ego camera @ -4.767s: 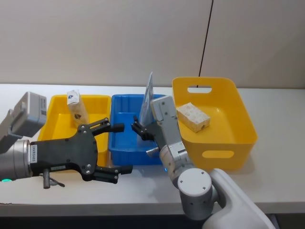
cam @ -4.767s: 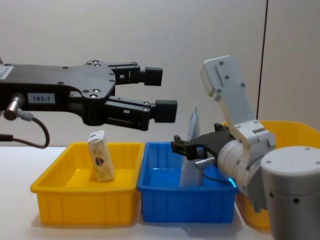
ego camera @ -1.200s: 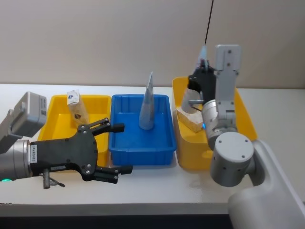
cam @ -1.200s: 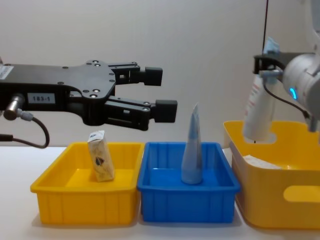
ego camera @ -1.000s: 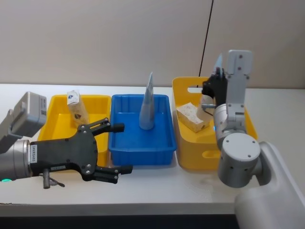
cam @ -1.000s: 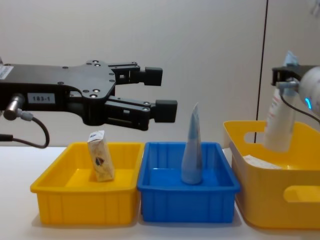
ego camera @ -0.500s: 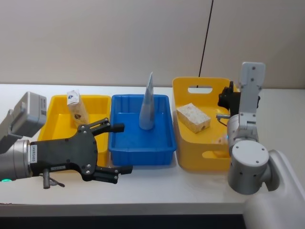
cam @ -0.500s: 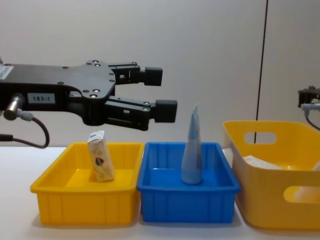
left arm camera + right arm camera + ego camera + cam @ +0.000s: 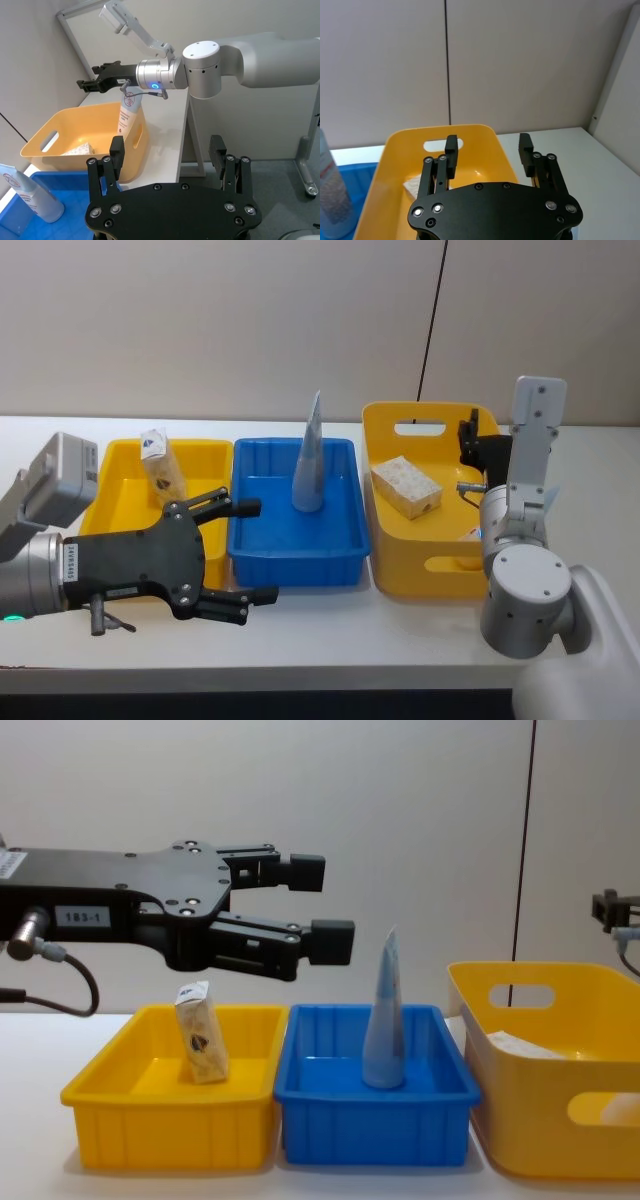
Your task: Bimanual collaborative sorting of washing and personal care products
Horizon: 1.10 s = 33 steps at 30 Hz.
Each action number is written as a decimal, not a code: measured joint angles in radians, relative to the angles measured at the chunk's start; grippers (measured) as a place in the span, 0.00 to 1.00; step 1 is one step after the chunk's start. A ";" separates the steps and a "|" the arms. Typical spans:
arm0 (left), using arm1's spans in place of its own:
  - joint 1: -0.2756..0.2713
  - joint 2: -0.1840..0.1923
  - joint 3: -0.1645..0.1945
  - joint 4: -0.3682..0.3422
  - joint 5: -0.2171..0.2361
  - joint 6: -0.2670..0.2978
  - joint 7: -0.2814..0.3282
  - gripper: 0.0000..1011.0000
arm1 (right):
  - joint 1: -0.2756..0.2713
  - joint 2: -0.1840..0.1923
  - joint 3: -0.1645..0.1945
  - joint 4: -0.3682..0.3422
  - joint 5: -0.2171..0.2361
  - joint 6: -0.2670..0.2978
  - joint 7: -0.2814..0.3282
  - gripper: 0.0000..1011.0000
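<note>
Pouch (image 9: 308, 460) untouched; hands (image 9: 240, 550) open.

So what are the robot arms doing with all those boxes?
It's sorting wash things into bins. The right pincer is open above the big yellow bin, where a white tube leans beside the white pack. The pale-blue pouch stands in the blue bin, and the beige packet in the small yellow bin. The left pincer hovers open, holding nothing.
</note>
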 joint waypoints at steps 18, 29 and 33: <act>0.000 0.000 0.000 0.000 0.000 0.000 0.000 0.99 | -0.095 0.010 -0.031 -0.149 0.075 -0.032 0.173 0.99; 0.000 0.000 0.000 0.000 0.000 0.000 0.000 0.99 | -0.152 0.054 -0.051 -0.231 0.140 -0.023 0.311 0.99; 0.000 0.000 0.000 0.000 0.000 0.000 0.000 0.99 | -0.169 0.075 -0.056 -0.255 0.165 -0.018 0.364 0.99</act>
